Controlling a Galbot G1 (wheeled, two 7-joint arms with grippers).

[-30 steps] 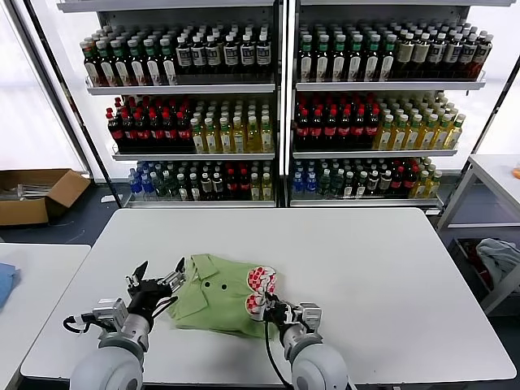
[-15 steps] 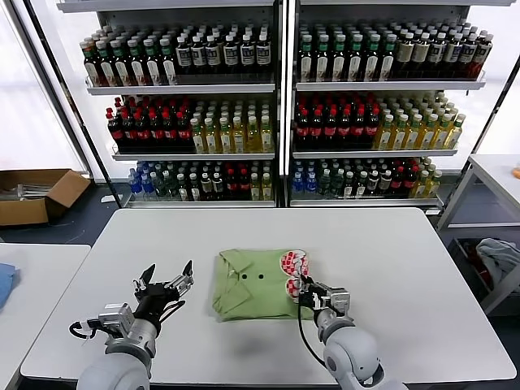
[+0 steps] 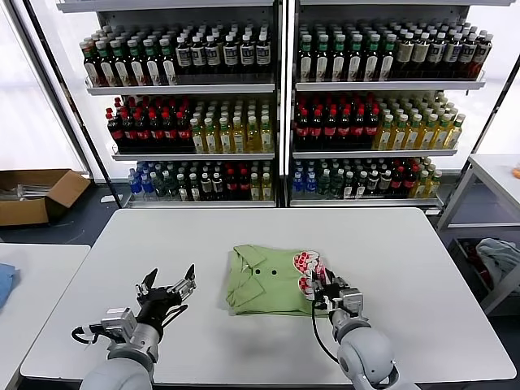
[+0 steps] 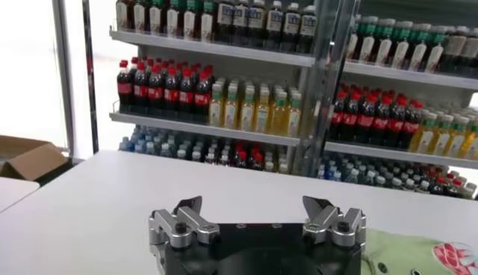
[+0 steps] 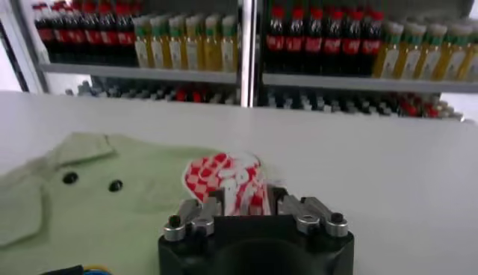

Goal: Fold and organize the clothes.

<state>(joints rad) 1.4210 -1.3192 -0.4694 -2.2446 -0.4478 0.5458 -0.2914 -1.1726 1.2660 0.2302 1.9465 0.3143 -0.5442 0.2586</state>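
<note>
One folded light green shirt (image 3: 272, 280) lies on your white counter (image 3: 390, 252), just below the centre of the head frame, collar toward the left of the frame, two small dark buttons (image 3: 253, 274) showing, and the red-and-white checkered print (image 3: 308, 272) at its right edge. Your right hand (image 3: 323, 290) sits at the lower right of the shirt, right against that print; in the right wrist view its fingers (image 5: 196, 214) stand a little apart with the checkered patch between them, and you cannot tell from the frames whether cloth is pinched there. Your left hand (image 3: 167, 288) hovers at the lower left of the head frame, apart from the shirt, its fingers (image 4: 183, 217) spread wide with nothing between them. Behind the counter, shelves of bottles (image 3: 244, 122) fill the upper frame, and a cardboard box (image 3: 36, 193) sits on the floor at the far left.
</note>
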